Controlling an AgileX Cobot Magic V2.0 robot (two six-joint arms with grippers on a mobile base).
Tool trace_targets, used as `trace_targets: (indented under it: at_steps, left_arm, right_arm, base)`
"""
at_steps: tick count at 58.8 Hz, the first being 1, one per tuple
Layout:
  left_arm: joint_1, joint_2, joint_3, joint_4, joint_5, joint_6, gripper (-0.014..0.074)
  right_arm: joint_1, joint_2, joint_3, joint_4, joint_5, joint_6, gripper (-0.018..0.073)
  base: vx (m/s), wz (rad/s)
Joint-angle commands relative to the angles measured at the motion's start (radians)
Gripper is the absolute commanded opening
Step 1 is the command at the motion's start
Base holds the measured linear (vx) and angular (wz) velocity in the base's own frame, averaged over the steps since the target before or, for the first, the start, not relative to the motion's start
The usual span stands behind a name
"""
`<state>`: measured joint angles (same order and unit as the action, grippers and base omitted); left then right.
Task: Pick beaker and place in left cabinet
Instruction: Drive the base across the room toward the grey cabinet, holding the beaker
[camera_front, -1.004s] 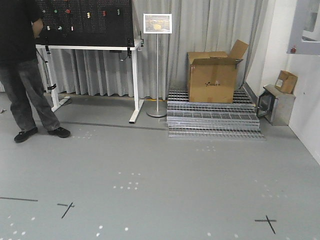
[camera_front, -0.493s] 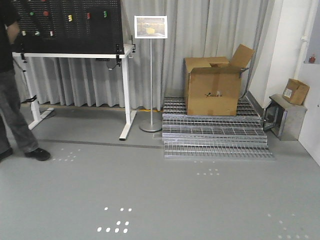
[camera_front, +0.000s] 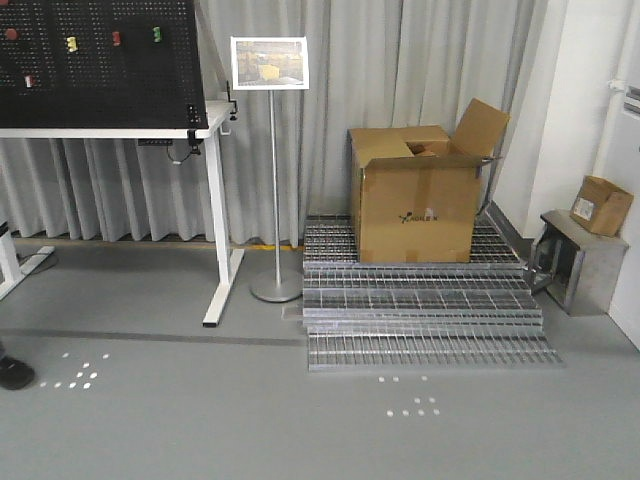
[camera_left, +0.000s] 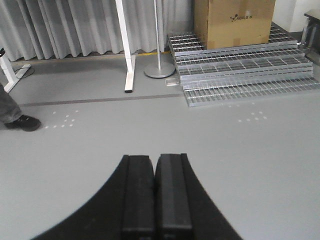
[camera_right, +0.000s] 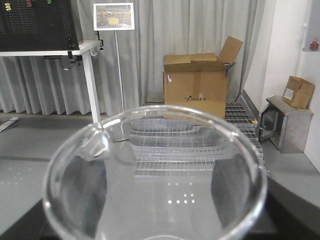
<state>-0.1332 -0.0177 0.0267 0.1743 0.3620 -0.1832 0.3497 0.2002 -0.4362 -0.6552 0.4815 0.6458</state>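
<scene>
Wide grey floor (camera_front: 180, 410) ahead, with pale curtains (camera_front: 400, 90) along the back. Stacked steel gratings (camera_front: 420, 310) carry a cardboard box (camera_front: 415, 205). The right gripper (camera_right: 157, 192) clamps the beaker (camera_right: 155, 172) above the floor. The left gripper (camera_left: 156, 195) has its fingers pressed together, holding nothing.

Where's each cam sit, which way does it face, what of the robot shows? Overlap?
Exterior front-facing: mount unseen, roughly level, facing the cardboard box on the metal grates, sign stand and white table; no robot part shows.
Left wrist: above the left gripper, tilted down over the floor; its black fingers show, pressed together, empty.
Right wrist: behind the right gripper, looking through the beaker it holds; dark fingers show through the glass either side.
Shared: all three see the box, grates and sign stand.
</scene>
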Motion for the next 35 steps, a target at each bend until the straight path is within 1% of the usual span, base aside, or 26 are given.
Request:
trace_targets:
  at_steps: [1, 22, 35]
  left_arm:
    - [0.001, -0.011, -0.010, 0.000, -0.074, -0.004, 0.0004]
    - [0.001, -0.011, -0.010, 0.000, -0.074, -0.004, 0.0004]
    - [0.001, -0.011, -0.010, 0.000, -0.074, -0.004, 0.0004]
  right_arm:
    - [-0.003, 0.008, -0.029, -0.034, -0.075, -0.001, -0.0004]
    - [-0.003, 0.008, -0.029, -0.034, -0.075, -0.001, -0.0004]
    - [-0.003, 0.008, -0.029, -0.034, -0.075, -0.001, -0.0004]
  base:
    - [0.68, -0.03]
    - [0.66, -0.03]
    - [0.64, -0.13]
